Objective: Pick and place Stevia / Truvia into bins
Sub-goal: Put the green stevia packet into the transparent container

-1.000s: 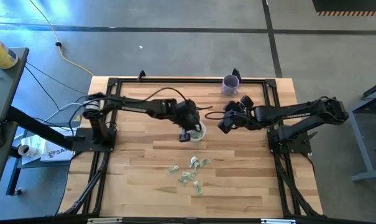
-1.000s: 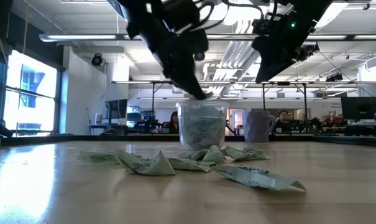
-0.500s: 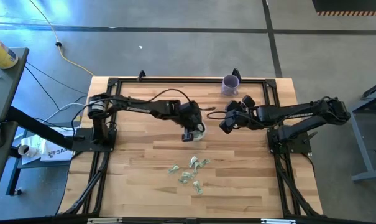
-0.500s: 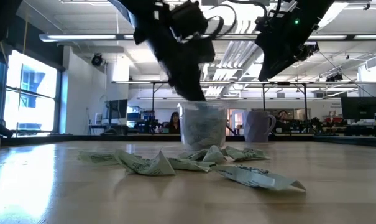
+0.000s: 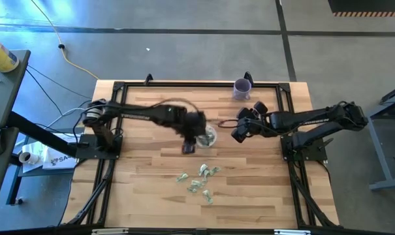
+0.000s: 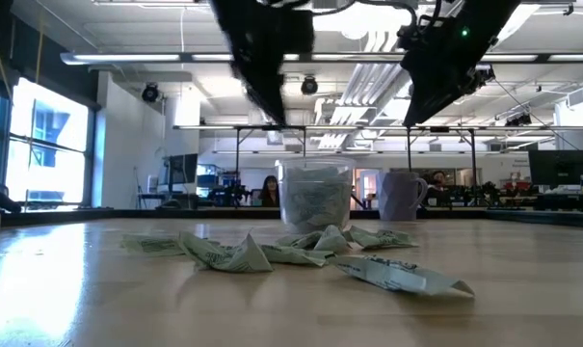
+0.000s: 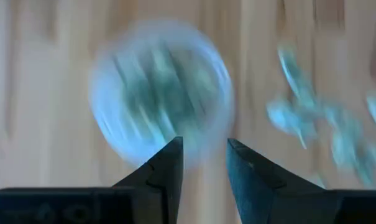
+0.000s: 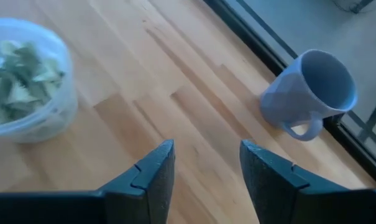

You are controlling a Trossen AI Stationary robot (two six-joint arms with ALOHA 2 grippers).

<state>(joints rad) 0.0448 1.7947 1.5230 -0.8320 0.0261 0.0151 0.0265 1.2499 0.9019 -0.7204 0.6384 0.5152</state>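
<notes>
Ahead of me a purple mug (image 5: 242,87) stands upright at the far edge of my wooden table (image 5: 151,189), right of centre, its handle showing in my right wrist view (image 8: 312,93). Off the table's left side sits a dark stand (image 5: 8,130). Across the room a person (image 6: 269,186) sits among desks.

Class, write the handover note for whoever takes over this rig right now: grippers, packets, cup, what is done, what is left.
Left gripper: open, empty, above the table beside the clear cup.
Right gripper: open, empty, waiting between the clear cup and the purple cup.
Done: the clear cup already holds packets.
Left: loose packets lie scattered on the table, nearer its front edge; move them into the clear cup.
</notes>
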